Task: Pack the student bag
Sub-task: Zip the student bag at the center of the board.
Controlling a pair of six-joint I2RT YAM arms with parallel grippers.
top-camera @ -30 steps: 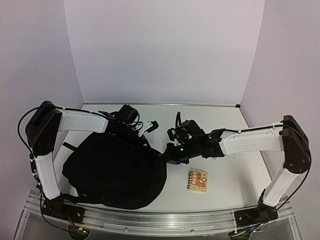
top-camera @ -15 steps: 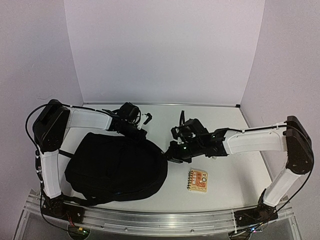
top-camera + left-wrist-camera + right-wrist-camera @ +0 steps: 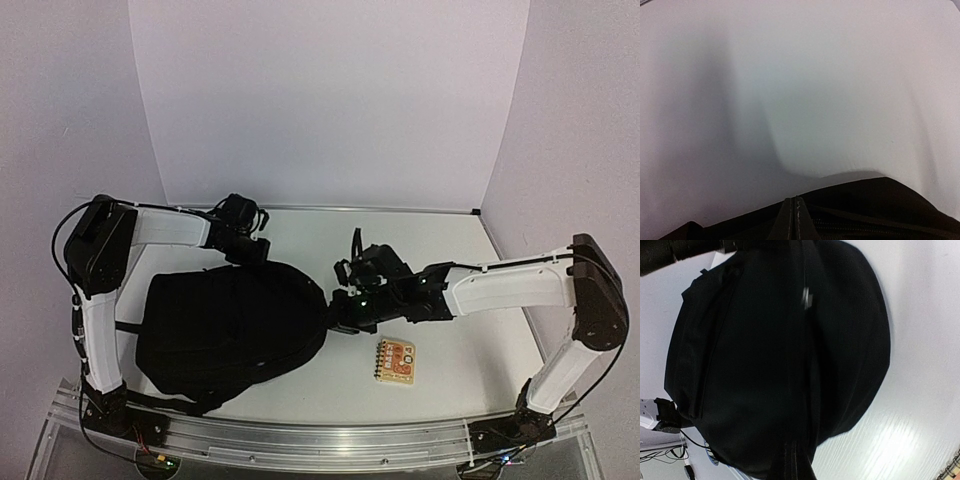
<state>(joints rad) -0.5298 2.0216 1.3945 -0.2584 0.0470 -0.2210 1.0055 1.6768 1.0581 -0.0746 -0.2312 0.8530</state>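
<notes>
The student bag [image 3: 230, 325], a large black backpack, lies flat on the left half of the table. My left gripper [image 3: 250, 245] sits at its far upper edge, shut on the fabric beside a zipper. In the left wrist view the shut fingers [image 3: 794, 212] end at the bag's rim [image 3: 880, 205]. My right gripper [image 3: 343, 305] is shut on the bag's right tip. In the right wrist view the bag [image 3: 765, 350] covers the middle and left of the frame, and a taut seam runs from my fingers [image 3: 797, 460] up to a silver zipper pull [image 3: 807, 297].
A small orange spiral notebook [image 3: 397, 361] lies on the table right of the bag, just in front of the right forearm. White walls close off the back and both sides. A metal rail [image 3: 320, 445] runs along the near edge.
The left gripper has moved left and back, and the bag has shifted left and away from the near edge, flattening out. The right gripper has stayed at the bag's right tip.
</notes>
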